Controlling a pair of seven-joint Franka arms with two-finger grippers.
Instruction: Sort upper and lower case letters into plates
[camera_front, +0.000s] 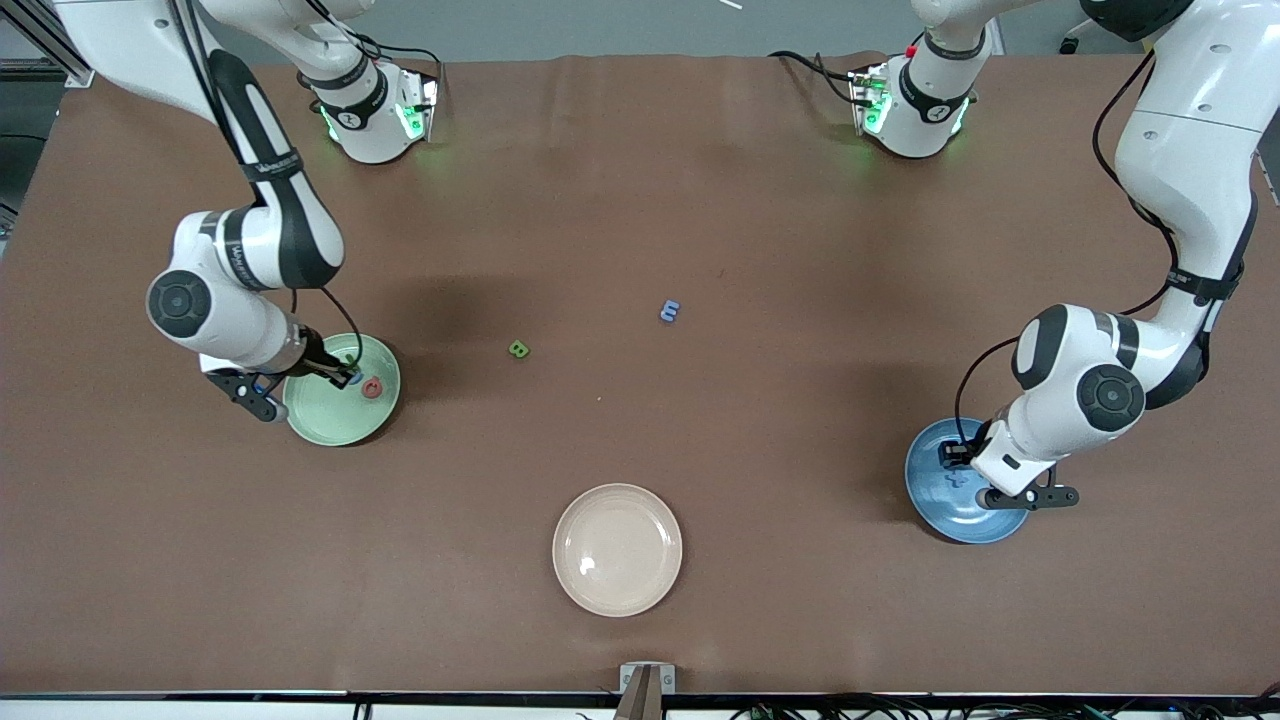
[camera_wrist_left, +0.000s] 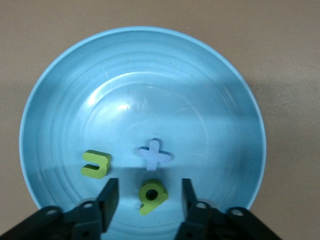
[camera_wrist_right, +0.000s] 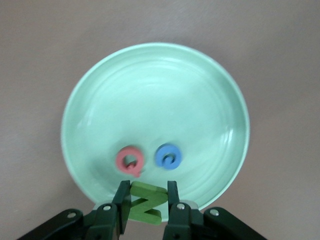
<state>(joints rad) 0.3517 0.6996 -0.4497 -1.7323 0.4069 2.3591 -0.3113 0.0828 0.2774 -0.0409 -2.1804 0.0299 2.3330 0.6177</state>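
Observation:
My right gripper (camera_front: 345, 378) (camera_wrist_right: 146, 186) is shut on a dark green letter Z (camera_wrist_right: 146, 202) over the rim of the pale green plate (camera_front: 335, 420) (camera_wrist_right: 155, 80). A red Q (camera_wrist_right: 130, 161) and a round blue letter (camera_wrist_right: 168, 156) lie in that plate. My left gripper (camera_front: 952, 458) (camera_wrist_left: 150, 185) is open, low over the blue plate (camera_front: 940, 505) (camera_wrist_left: 145, 65). A lime green lowercase letter (camera_wrist_left: 152, 196) lies on the plate between its fingers. A pale blue t (camera_wrist_left: 155, 154) and another lime green letter (camera_wrist_left: 96, 164) lie beside it.
A small green letter (camera_front: 518, 349) and a small blue letter (camera_front: 669, 311) lie on the brown table between the arms. An empty cream-beige plate (camera_front: 617, 549) sits nearer to the front camera, midway along the table.

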